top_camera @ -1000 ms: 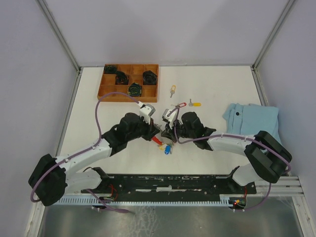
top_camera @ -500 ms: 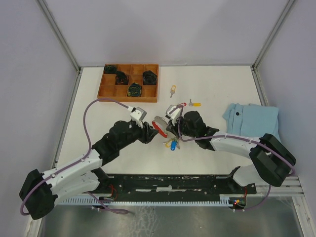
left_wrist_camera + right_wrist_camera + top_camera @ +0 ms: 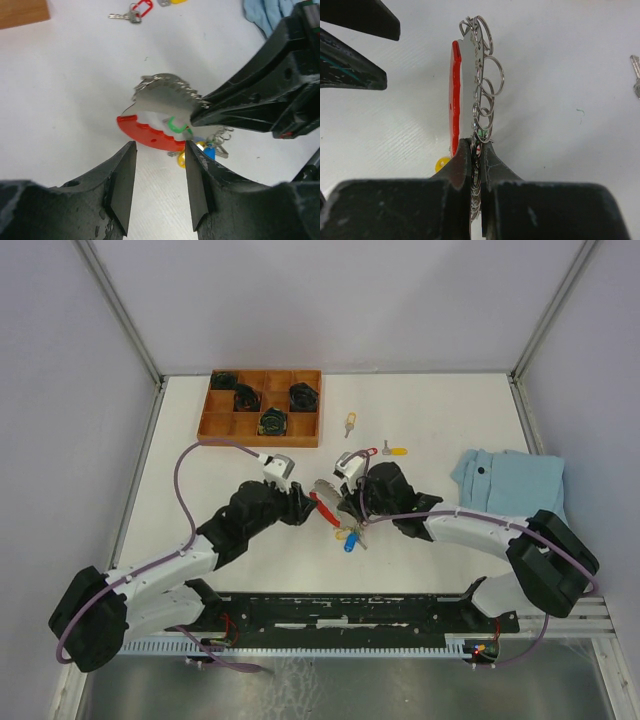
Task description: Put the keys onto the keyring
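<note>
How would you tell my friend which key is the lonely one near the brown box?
Find the brown wooden tray at the far left of the white table. Just to its right lies a small key with a yellow tag, all alone. The other yellow-tagged key lies farther right and nearer the arms, close to a red-tagged key.

**Left arm** [image 3: 170, 565]: extended from the base at the near left corner, up and rightward toward the middle of the tabletop [image 3: 440, 410]; wrist carried low.

**Left hand** [image 3: 303, 503]: jaws held apart, fingers [image 3: 122, 185] level with one another, tips directed at the right hand and stopped just short of it.

**Right arm** [image 3: 470, 525]: extended from the base at the near right corner, leftward toward the middle; wrist carried low.

**Right hand** [image 3: 343, 502]: jaws drawn together, fingertips pinched on the edge of the keyring [image 3: 455, 95]; faced toward the left hand, tips near but apart.
</note>
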Controlling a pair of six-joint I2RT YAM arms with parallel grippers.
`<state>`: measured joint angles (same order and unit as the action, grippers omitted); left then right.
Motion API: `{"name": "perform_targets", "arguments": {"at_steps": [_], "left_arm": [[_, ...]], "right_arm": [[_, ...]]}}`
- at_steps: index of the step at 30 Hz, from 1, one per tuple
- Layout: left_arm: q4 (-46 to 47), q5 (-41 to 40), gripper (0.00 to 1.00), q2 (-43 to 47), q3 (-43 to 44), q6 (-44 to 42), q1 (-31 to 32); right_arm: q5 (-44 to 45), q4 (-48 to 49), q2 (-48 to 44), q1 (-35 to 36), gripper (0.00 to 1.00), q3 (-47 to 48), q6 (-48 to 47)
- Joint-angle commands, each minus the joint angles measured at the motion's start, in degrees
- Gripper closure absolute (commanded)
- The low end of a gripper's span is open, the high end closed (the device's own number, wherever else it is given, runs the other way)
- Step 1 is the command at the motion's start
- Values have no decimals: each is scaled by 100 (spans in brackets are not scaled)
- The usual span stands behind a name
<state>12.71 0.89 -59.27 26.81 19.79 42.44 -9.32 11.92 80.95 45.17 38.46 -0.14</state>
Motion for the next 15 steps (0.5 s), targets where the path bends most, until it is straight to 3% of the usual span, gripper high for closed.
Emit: {"name": "perform_targets", "arguments": {"at_steps": [1, 5, 15], "left_arm": [[304, -443, 49, 211, -309, 724, -176], [-28, -766, 49, 227, -397, 993, -268], [-428, -688, 49, 87, -360, 1088, -280]], "right_arm": [[96, -849, 149, 50, 98, 841, 557], [-42, -1731, 559, 117, 92, 1364, 1124], [88, -2097, 1487, 339, 77, 1638, 1908]]}}
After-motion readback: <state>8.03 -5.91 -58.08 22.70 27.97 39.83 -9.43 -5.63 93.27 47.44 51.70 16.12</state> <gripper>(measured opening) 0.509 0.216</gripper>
